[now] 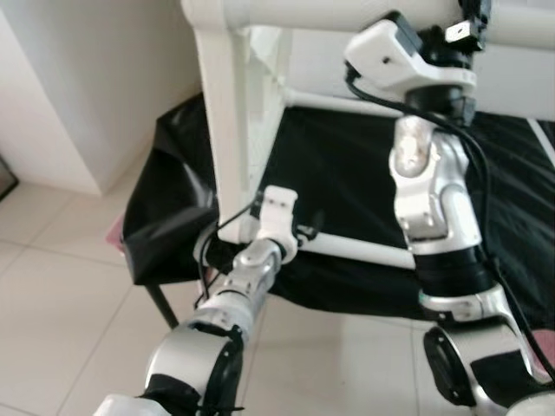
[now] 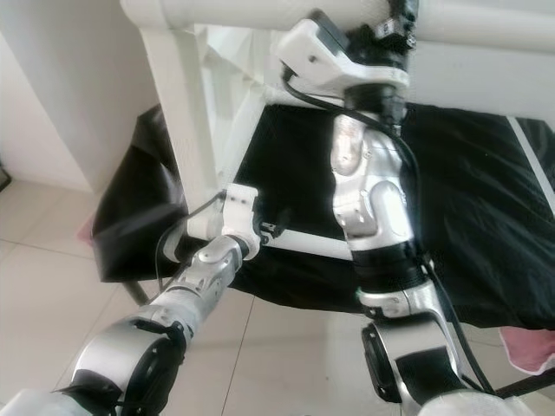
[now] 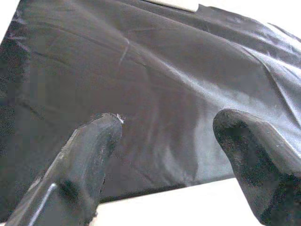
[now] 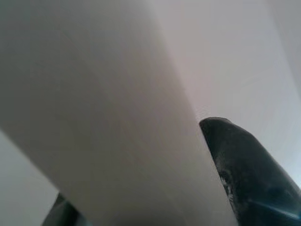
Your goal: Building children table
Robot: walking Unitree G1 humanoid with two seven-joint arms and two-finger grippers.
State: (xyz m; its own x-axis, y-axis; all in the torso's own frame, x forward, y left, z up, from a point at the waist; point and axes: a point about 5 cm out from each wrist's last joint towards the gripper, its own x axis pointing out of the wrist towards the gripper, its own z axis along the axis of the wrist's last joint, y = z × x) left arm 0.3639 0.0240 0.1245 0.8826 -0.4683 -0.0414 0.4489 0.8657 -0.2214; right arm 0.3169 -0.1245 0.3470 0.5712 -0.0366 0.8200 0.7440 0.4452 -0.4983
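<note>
Two arms are working on one white children's table frame (image 1: 232, 130) that is standing on a black sheet (image 1: 347, 165) spread over a low surface. In the eye views, the right gripper (image 1: 464, 30) is reaching up to the frame's thick top rail (image 1: 347, 10), its wrist raised high, while the left gripper (image 1: 251, 227) is sitting low at the foot of the upright leg, just beside the thin lower crossbar (image 2: 303, 243); pale floor tiles (image 1: 52, 286) are lying below. In the left wrist view, the two black fingers (image 3: 89, 160) are standing apart with nothing between them, only the black sheet ahead and a pale strip just under the fingertips. In the right wrist view, the fingers (image 4: 244, 165) are closing on either side of the white rail, which is passing between them and touching them, so they seem to be clamped on it. By my judgement the step in hand is steadying the frame, and the next move is calling for the left fingers to close on the leg or crossbar. No brand, label or writing is readable.
</note>
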